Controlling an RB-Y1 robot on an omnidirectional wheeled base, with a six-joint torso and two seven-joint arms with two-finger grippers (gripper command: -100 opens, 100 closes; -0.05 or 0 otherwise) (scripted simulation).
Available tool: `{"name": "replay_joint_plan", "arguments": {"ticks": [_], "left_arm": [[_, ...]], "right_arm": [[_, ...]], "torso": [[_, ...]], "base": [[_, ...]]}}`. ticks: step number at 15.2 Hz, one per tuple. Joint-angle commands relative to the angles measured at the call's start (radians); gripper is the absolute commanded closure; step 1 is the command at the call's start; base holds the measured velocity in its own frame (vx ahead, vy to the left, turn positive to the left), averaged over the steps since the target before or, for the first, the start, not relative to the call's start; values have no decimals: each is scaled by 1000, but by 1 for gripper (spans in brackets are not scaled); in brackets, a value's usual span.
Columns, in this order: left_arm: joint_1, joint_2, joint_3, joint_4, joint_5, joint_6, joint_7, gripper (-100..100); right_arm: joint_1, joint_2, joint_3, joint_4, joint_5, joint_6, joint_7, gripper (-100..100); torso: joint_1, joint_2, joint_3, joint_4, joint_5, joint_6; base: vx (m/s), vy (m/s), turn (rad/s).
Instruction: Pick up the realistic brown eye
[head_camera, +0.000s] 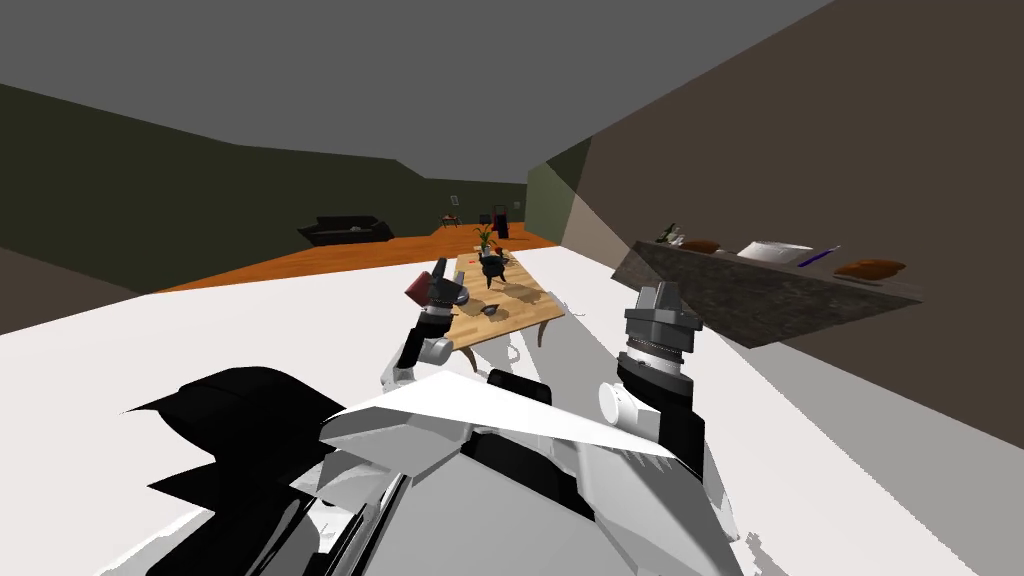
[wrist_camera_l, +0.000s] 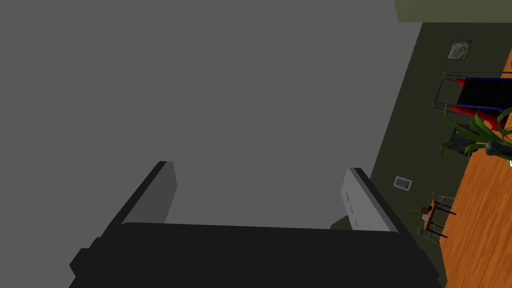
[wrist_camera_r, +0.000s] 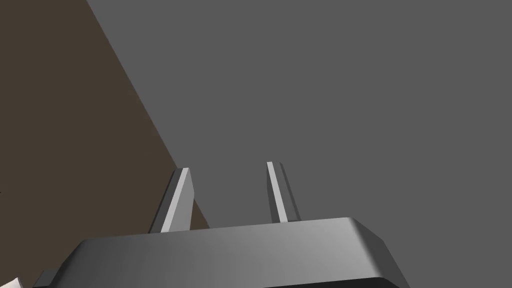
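A low wooden table (head_camera: 515, 310) stands just ahead of me on the white floor. On it are a black object (head_camera: 492, 266), a small potted plant (head_camera: 485, 238) and a small dark bowl (head_camera: 490, 309). The other things on it are too small to name. My left gripper (head_camera: 447, 285) is raised at the table's near left corner. In the left wrist view it (wrist_camera_l: 260, 167) is open, nothing between its fingers, pointing at the grey ceiling. My right gripper (head_camera: 662, 295) is held up to the table's right, and it (wrist_camera_r: 227, 167) is open with nothing in it.
A dark stone counter (head_camera: 740, 295) juts out at the right, carrying brown cushions, a white bowl (head_camera: 775, 251) and a blue pen. A black sofa (head_camera: 345, 230) stands far off on the orange floor. A black area (head_camera: 230, 420) lies at my lower left.
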Motion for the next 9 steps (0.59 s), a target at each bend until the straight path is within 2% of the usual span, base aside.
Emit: {"name": "replay_joint_plan", "arguments": {"ticks": [1,3,4,5,6,8,9], "left_arm": [[6,13,26,9,6,50,16,-100],[6,13,26,9,6,62,16,-100],[7,23,51,23,13,98,30,-100],[7,23,51,23,13,113,30,-100],[8,32,78,37,19,138,45,-100],[8,32,78,37,19,167,45,-100],[9,39,105,52,26,200,60,-100]], "right_arm": [[0,0,0,0,0,0,0,0],[0,0,0,0,0,0,0,0],[0,0,0,0,0,0,0,0],[0,0,0,0,0,0,0,0],[0,0,0,0,0,0,0,0],[0,0,0,0,0,0,0,0],[0,0,0,0,0,0,0,0]], "torso": [[0,0,0,0,0,0],[0,0,0,0,0,0],[0,0,0,0,0,0],[0,0,0,0,0,0],[0,0,0,0,0,0],[0,0,0,0,0,0],[0,0,0,0,0,0]], "base": [[17,-12,-148],[15,-6,-103],[16,-8,-136],[18,-9,-162],[20,-12,-228],[21,-6,-124],[22,-10,-162]]}}
